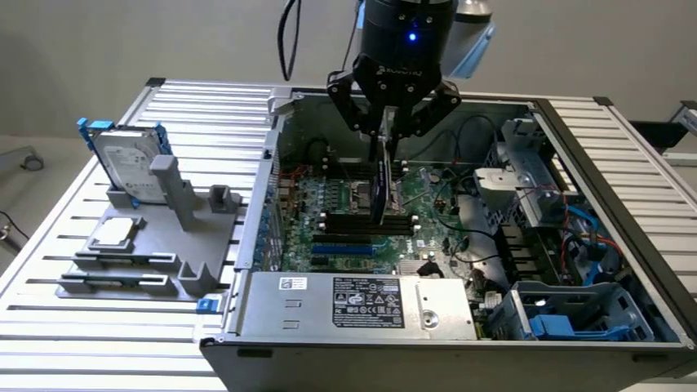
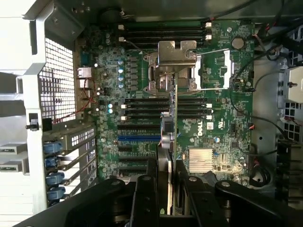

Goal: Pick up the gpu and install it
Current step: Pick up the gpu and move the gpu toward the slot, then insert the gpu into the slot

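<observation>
Black gripper [image 1: 390, 132] clamps the slim black-and-green gpu [image 1: 383, 192], already picked up. It hangs edge-on above the green motherboard [image 1: 446, 233], unseated

Ribbed metal table [image 1: 109, 327]; matt black hand [image 1: 388, 132]; gpu [image 1: 383, 192] plastic, slight sheen.

I see an open computer case [image 1: 436, 359] on a slatted metal table [image 1: 65, 343]. Its green motherboard [image 1: 338, 204] covers the floor, with a silver power supply [image 1: 360, 302] along the near edge and a blue drive bay [image 1: 566, 327] at the near right. At the exterior view's left, a grey fixture [image 1: 142, 282] holds an upright hard drive [image 1: 126, 163] at the far end and a square CPU chip [image 1: 114, 233] nearer.
</observation>
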